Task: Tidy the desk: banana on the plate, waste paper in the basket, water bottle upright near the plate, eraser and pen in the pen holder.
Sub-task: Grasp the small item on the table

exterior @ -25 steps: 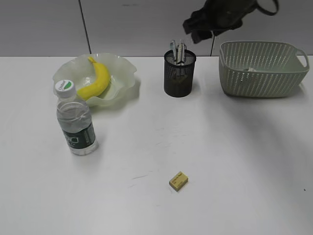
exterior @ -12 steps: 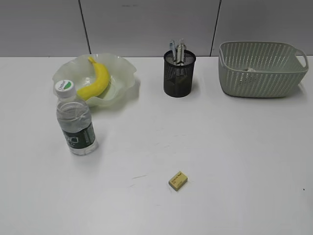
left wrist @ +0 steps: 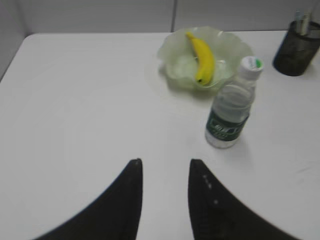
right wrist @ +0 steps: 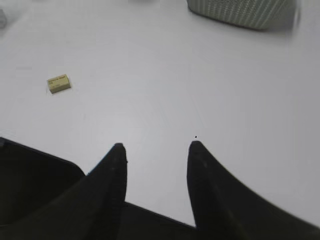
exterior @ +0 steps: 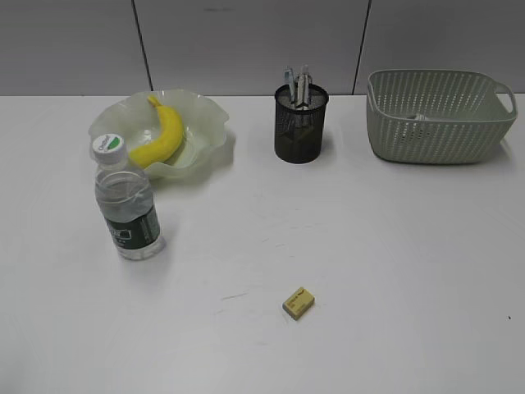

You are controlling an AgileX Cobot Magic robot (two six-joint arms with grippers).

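The yellow banana [exterior: 162, 131] lies on the pale green wavy plate [exterior: 205, 123]; both also show in the left wrist view, banana [left wrist: 202, 57] and plate [left wrist: 172, 52]. The water bottle [exterior: 125, 201] stands upright in front of the plate and shows in the left wrist view [left wrist: 230, 112]. The black mesh pen holder [exterior: 301, 127] holds pens. The yellow eraser [exterior: 299, 303] lies on the table and shows in the right wrist view [right wrist: 59, 83]. The basket [exterior: 439, 115] holds something white. My left gripper [left wrist: 165, 162] and right gripper [right wrist: 156, 146] are open and empty, both outside the exterior view.
The white table [exterior: 394, 263] meets a grey wall at the back. The table's left edge shows in the left wrist view [left wrist: 12, 62]. The basket's lower wall shows at the top of the right wrist view [right wrist: 240, 12].
The right arm, seen one second ago above the pen holder and basket, has left the exterior view. The objects on the table have not moved.
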